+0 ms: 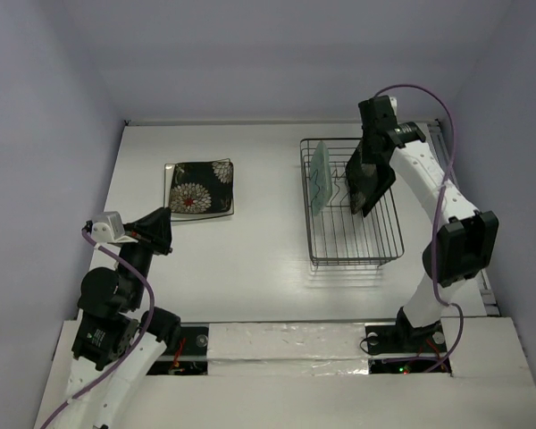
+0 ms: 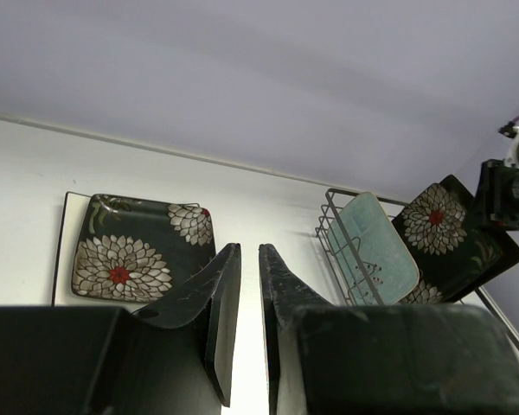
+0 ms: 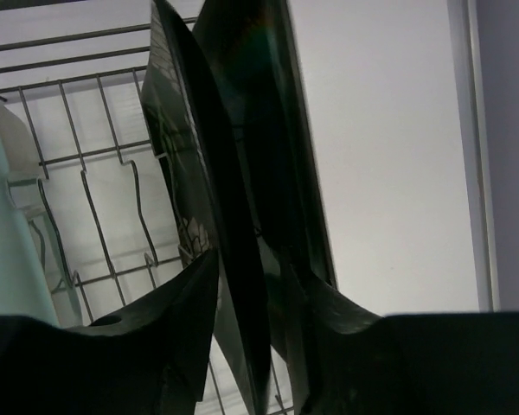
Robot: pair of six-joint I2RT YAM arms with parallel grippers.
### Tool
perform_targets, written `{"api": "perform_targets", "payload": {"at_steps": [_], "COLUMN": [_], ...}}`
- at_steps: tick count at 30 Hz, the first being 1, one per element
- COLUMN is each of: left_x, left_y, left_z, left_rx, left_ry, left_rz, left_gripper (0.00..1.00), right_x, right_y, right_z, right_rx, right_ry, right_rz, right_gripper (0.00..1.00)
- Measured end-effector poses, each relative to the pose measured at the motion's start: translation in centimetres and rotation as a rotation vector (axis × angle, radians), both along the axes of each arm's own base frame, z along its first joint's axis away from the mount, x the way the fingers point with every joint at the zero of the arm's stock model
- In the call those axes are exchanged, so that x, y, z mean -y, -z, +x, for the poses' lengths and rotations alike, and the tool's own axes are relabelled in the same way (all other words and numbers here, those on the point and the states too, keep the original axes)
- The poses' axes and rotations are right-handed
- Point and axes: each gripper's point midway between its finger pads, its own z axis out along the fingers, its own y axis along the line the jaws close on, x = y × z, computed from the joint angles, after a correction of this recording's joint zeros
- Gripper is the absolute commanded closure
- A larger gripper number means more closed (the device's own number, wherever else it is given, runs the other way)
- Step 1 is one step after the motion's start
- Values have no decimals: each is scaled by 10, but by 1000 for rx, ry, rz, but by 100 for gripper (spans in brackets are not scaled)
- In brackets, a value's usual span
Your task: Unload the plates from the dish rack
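— Where was the plate being unloaded?

— At the upper right of the overhead view. The right tool's open fingers straddled the rim of a black floral plate (image 1: 372, 189), which stood tilted on edge in the dish rack (image 1: 357, 241). A grip on the thin rim from above suits a plate that stands between prongs. I judge it would let the plate rise without catching on the wire.

— And the other arm?

— The left tool (image 2: 249, 251) sat at the lower left, its fingers barely parted with nothing between them. It faced the stack at the upper left, where a second floral plate (image 2: 143, 251) lay flat on a white square plate (image 1: 169, 197) on the bench (image 1: 250, 259). Flat stacking looks like the tidy way to set them down.

— Was anything else in the rack?

— A pale green plate (image 1: 319, 181) with rounded corners stood upright at the rack's left side. It looked glazed and smooth, probably slippery to grip. The rack itself was thin dark wire with bent prongs.
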Motion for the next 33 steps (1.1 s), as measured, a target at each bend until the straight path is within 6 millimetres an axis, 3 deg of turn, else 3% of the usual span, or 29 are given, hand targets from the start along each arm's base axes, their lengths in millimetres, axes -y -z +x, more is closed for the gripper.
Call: {"api": "perform_targets", "payload": {"at_steps": [5,9,20,22,26,29,33], "left_x": [0,0,0,0,0,0,0], "left_y": [0,0,0,0,0,0,0], "left_z": [0,0,0,0,0,0,0], "left_rx": [0,0,0,0,0,0,0], "left_ry": [0,0,0,0,0,0,0], "left_rz": [0,1,0,0,0,0,0], "left_gripper": [88,88,88,88,87,88,88], "right_x": [-1,3,-2,-4,-3,2,-8], "right_y": [23,24,17,7,-32,-74,-128], "right_z": [14,12,8,5,-1,-11,-28], "right_rx": [-63,-94,-107,-102,-35,67,228], "right_ry": [-15,-47,-78,-83,-80,-60,-65], "right_rz": [-44,-85,-125,-149,-175,-156,-79], "right_gripper": [81,99,100,100,100,100,100]}}
